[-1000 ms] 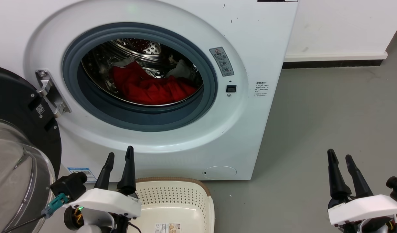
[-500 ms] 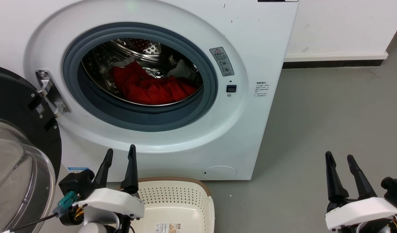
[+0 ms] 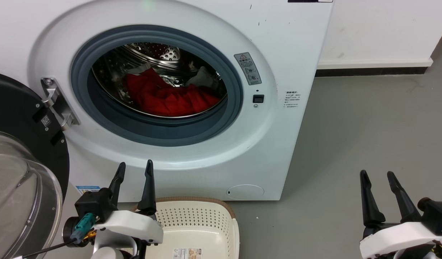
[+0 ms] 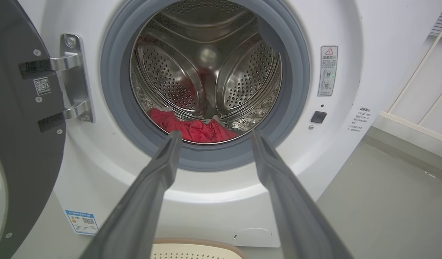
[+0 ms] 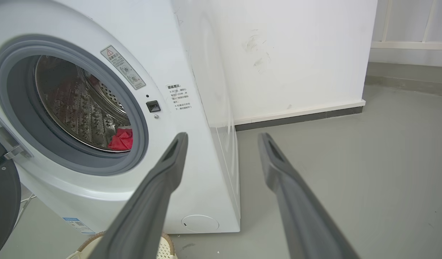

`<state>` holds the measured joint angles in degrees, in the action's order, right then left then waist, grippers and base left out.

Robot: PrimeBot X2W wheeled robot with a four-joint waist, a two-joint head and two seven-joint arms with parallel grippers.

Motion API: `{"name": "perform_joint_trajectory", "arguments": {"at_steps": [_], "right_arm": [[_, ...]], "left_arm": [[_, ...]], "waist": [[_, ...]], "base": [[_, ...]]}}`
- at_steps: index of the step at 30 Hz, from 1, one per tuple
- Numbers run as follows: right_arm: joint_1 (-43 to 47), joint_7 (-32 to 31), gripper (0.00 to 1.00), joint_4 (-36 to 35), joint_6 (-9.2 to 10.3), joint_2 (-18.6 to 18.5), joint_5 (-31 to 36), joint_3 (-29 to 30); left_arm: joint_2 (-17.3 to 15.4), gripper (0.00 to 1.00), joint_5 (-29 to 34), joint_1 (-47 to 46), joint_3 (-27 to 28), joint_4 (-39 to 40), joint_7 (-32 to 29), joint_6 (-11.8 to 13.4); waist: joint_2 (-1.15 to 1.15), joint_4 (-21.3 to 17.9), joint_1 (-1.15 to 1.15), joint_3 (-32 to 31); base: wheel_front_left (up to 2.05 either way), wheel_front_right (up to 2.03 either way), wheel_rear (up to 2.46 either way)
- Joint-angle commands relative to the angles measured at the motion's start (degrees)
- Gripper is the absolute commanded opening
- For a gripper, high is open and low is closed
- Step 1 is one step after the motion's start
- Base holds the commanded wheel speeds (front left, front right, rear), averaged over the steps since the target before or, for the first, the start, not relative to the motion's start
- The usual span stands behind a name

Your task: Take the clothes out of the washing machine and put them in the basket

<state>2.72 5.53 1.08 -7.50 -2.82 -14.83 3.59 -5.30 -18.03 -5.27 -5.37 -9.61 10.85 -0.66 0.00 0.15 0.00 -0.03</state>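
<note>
While clothes [image 3: 170,100] sit in washing machine [image 3: 278,54], nothing grabbed. Left gripper [image 3: 135,164], right gripper [image 3: 376,173] open, empty. Next: left reaches in, pinches clothes. Basket [image 3: 192,199] maybe empty, partly hidden.

Watch your left gripper [image 3: 135,162]: over the last second it has drifted right across the head view, its white body now crowding the near left corner of the basket [image 3: 192,200], and it stands more upright and is still fully open. Your right gripper [image 3: 376,172] has sunk slightly toward the bottom edge, edged left, and stayed as wide open as it was
</note>
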Motion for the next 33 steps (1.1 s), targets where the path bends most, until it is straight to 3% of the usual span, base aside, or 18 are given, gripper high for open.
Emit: {"name": "perform_joint_trajectory", "arguments": {"at_steps": [1,33], "right_arm": [[0.4,0.3,1.0,-0.8,0.02,-0.1,1.5,-0.1],[1.9,2.1,1.0,-1.9,0.02,-0.1,14.9,0.0]], "left_arm": [[-0.3,1.0,1.4,-0.5,-0.2,0.2,0.6,0.3],[0.6,1.0,13.7,0.2,0.2,-2.6,4.1,1.7]], "waist": [[0.0,0.0,0.0,0.0],[0.0,0.8,0.0,-0.6]], "base": [[0.0,0.0,0.0],[0.0,0.0,0.0]]}}
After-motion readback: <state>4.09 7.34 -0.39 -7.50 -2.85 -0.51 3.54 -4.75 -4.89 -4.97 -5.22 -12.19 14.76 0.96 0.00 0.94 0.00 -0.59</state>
